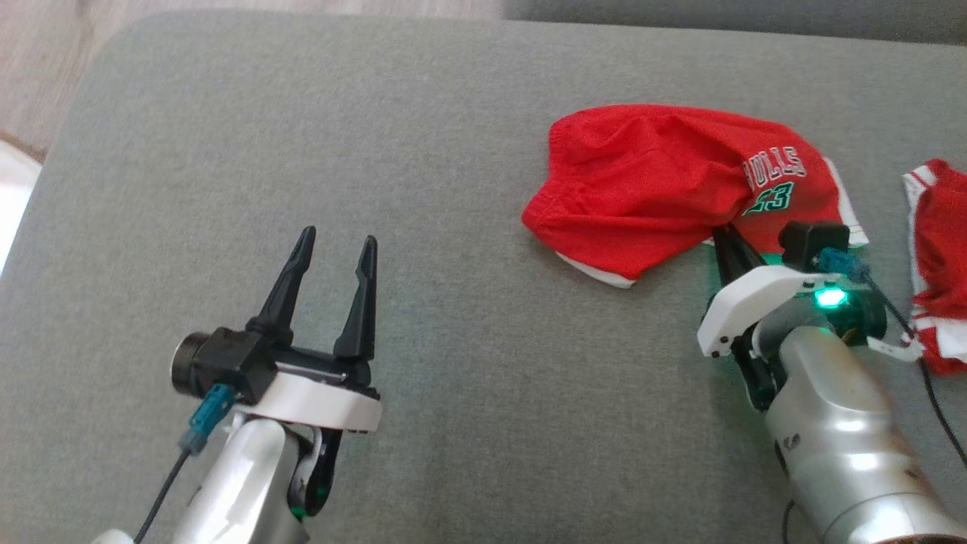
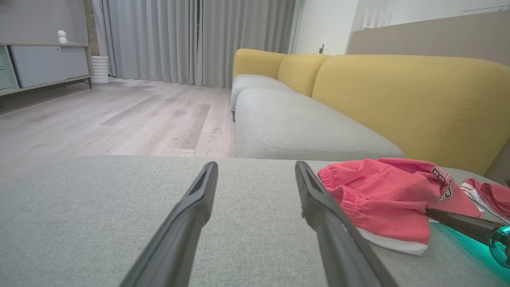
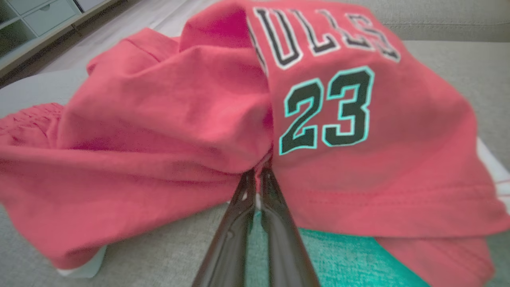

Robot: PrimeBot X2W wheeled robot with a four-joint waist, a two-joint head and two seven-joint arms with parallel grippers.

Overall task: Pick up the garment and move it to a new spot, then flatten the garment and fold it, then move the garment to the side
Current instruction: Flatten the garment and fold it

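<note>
Red garment [image 1: 650, 181], crumpled at upper right of the head view, its lower edge pinched in the clenched right gripper [image 1: 727, 236]; left gripper [image 1: 336, 243], lower left, gapes empty; lifting should be slow and vertical lest the thin fold slip.

Grey curtains [image 2: 191, 40] hang at the upper centre above a pale wood floor [image 2: 119, 119]; a yellow-backed sofa [image 2: 398, 99] with grey seats stands right.

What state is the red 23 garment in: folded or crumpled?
Crumpled: the garment lies bunched with creases on the grey cushion; the right hand is shut on its edge.
</note>
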